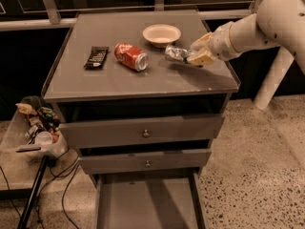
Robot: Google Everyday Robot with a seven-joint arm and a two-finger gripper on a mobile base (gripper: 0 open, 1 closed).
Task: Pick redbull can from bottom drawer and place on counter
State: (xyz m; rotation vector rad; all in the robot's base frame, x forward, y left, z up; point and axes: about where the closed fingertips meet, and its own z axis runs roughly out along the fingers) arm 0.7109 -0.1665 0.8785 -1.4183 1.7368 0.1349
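Note:
My gripper (196, 56) comes in from the right on a white arm and is shut on the redbull can (175, 54), a slim silvery can held on its side just above the counter (114, 80), right of centre. The can points left, toward the red soda can. The bottom drawer (143, 204) is pulled out at the foot of the cabinet, and its grey tray floor holds nothing that I can see.
A red soda can (130, 56) lies on its side mid-counter. A white bowl (162, 34) stands behind it, close to the held can. A dark snack packet (96, 57) lies at the left. A bin of clutter (35, 128) stands left of the cabinet.

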